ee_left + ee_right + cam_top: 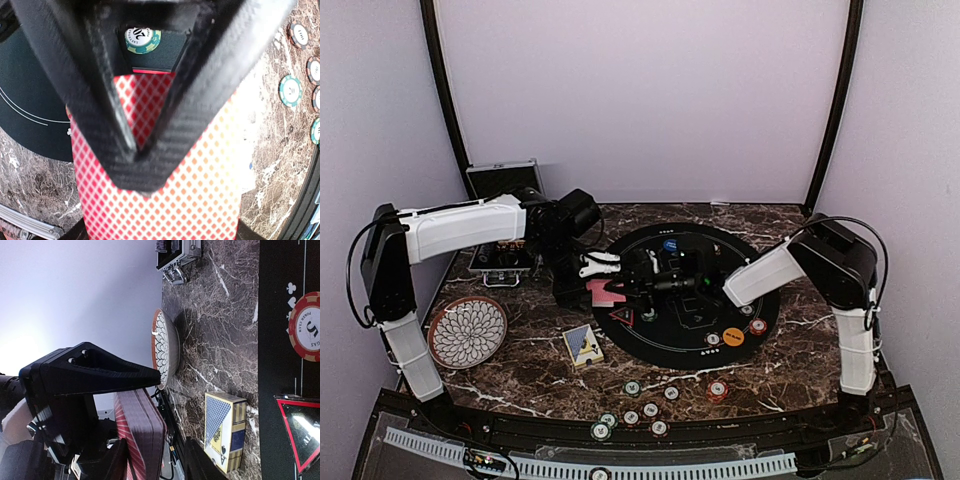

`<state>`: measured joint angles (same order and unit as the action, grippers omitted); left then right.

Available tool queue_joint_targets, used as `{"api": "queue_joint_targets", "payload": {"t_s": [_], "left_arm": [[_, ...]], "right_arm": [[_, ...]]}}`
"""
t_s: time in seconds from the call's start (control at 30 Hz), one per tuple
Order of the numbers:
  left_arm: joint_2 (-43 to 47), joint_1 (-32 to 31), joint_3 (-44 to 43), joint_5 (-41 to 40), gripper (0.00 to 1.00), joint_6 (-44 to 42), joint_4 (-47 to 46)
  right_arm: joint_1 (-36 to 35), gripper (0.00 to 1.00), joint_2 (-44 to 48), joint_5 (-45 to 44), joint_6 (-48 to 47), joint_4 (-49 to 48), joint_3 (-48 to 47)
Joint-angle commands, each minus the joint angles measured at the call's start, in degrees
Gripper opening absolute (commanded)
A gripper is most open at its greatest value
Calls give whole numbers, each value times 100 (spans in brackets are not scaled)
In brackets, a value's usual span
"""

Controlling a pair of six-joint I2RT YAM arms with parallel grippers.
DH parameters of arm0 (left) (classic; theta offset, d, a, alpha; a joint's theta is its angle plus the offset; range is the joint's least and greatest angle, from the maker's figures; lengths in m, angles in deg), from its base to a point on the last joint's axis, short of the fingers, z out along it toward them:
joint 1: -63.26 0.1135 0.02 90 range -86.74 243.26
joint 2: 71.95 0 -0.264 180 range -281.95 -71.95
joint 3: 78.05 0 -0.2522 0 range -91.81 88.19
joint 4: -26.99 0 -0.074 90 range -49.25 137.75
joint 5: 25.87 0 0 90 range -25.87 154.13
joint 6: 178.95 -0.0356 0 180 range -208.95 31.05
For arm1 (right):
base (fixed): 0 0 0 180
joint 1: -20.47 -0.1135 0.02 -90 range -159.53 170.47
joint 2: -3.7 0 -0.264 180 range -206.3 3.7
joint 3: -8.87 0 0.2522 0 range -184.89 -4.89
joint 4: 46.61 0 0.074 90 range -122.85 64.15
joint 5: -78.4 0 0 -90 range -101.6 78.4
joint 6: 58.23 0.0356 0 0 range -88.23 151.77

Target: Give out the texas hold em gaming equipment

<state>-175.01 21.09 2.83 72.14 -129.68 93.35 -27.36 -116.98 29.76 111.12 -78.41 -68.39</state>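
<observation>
My left gripper (603, 287) is shut on a deck of red-backed playing cards (608, 294) and holds it above the left edge of the round black mat (765, 270). In the left wrist view a finger of my right gripper crosses in front of the deck (170, 205), with a green chip (142, 39) beyond. My right gripper (646, 285) reaches in from the right. Its jaws stand apart around the same deck (142, 435), a finger (110, 372) of my left gripper at its top edge. A red triangle (622, 317) and a red chip (307, 326) lie on the mat.
Several poker chips (632, 388) lie near the front edge. A blue card box (583, 345) lies by the patterned plate (467, 331). An open silver case (503, 260) stands at the back left. Orange (733, 336) and blue (670, 244) discs sit on the mat.
</observation>
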Motion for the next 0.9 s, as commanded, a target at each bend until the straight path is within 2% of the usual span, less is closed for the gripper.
{"api": "queue_joint_targets", "payload": {"t_s": [0.0,0.87], "left_arm": [[256,-10,-57,78,24,55,0],[400,135,231,112,14,135,-258]], "right_arm": [[50,38,242,44,-225,293,142],[198,20,802,363,-148,320,382]]}}
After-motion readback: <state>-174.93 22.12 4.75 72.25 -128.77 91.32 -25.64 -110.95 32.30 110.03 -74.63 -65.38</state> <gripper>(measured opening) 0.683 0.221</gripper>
